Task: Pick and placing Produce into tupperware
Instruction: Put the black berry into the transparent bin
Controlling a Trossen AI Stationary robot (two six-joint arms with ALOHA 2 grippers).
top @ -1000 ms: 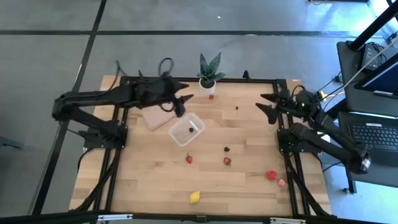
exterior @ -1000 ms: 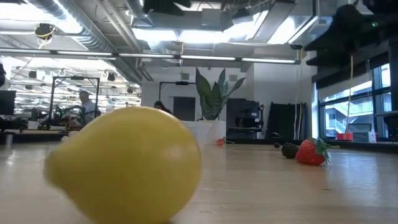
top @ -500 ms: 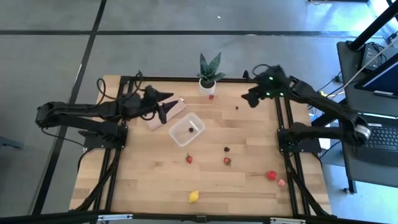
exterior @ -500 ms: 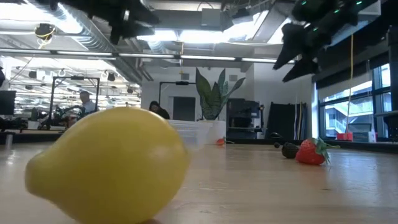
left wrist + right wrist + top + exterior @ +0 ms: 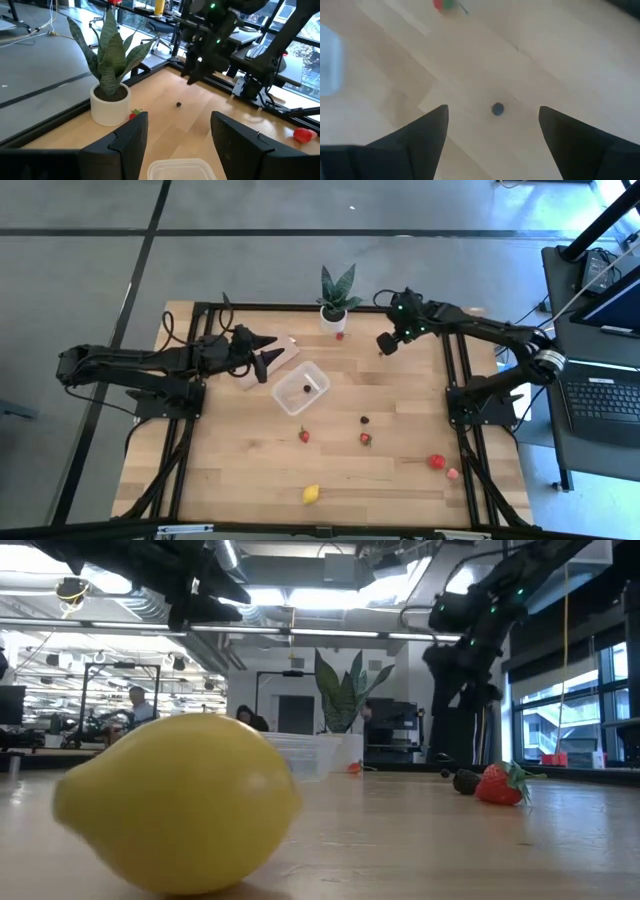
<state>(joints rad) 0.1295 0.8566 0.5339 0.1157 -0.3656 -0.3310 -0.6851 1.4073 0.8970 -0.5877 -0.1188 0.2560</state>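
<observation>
nearing dark berry [image 5: 497,109], right pincer [image 5: 385,345]

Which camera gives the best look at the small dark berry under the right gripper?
The right wrist view: the dark berry lies centred between the open right gripper's fingers. High and left wrist views show a speck; the low view doesn't clearly show it.

Bright, even light is falling on the wooden table [image 5: 260,450] in the high view, leaving only soft, short shadows under the arms. In the low view, ceiling lights [image 5: 290,590] are glaring white overhead and daylight is coming through windows [image 5: 560,730] on one side, while the lemon [image 5: 180,802], very near the lens, is looming large and slightly soft. The right wrist view is looking blurred throughout, with a small dark berry [image 5: 497,109] reading as a fuzzy spot; the left wrist view is staying fairly crisp.
</observation>
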